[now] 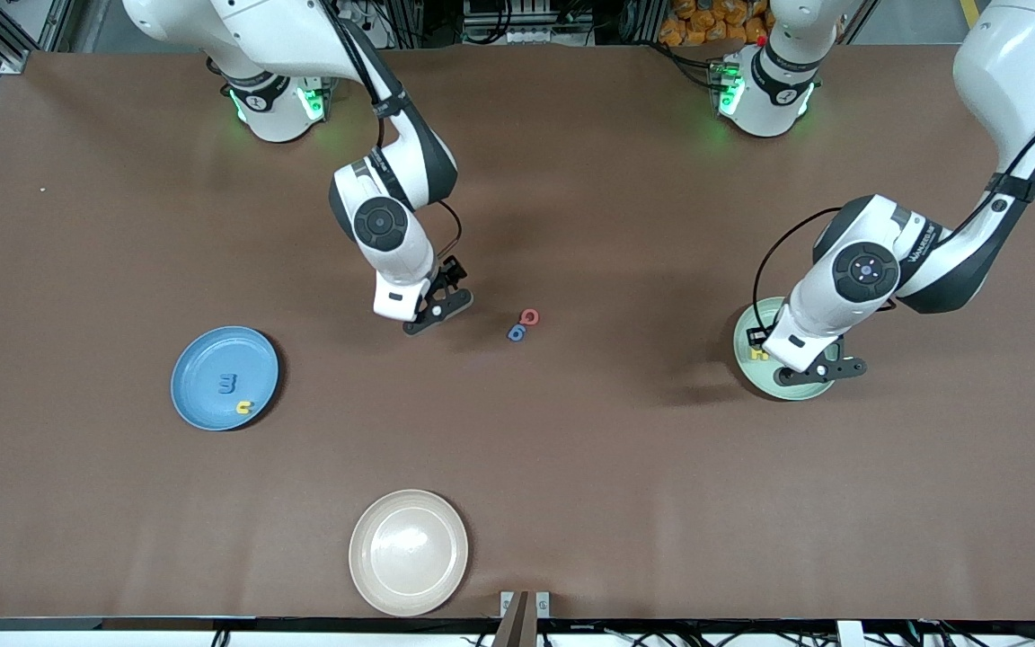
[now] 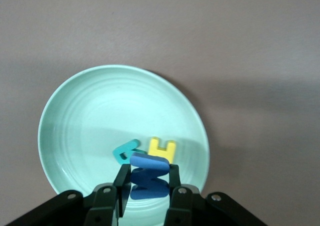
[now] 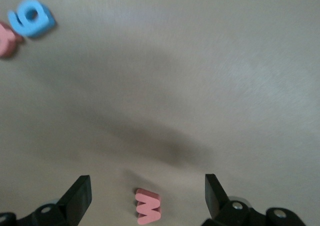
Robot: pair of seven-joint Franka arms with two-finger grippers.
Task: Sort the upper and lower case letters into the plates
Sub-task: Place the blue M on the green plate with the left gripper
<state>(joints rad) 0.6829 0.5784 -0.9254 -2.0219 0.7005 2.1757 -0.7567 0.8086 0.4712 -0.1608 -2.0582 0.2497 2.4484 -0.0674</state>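
Note:
My left gripper [image 1: 818, 370] hangs over the pale mint green plate [image 1: 745, 334], shut on a dark blue letter [image 2: 148, 178] held upright between its pads. In that plate [image 2: 90, 116] lie a yellow H [image 2: 163, 149] and a teal letter [image 2: 126, 151]. My right gripper [image 1: 439, 310] stands open low over the table, with a small pink w [image 3: 148, 206] lying between its fingers [image 3: 82, 186]. A red letter [image 1: 530, 316] and a blue letter [image 1: 517, 332] lie together mid-table. The sky blue plate [image 1: 199, 355] holds a blue letter [image 1: 227, 385] and a yellow one [image 1: 244, 407].
A beige plate [image 1: 408, 552] sits near the table's front edge, nearer to the front camera than everything else. In the right wrist view the blue letter [image 3: 32, 17] and the pink-red one [image 3: 6, 41] lie apart from the gripper.

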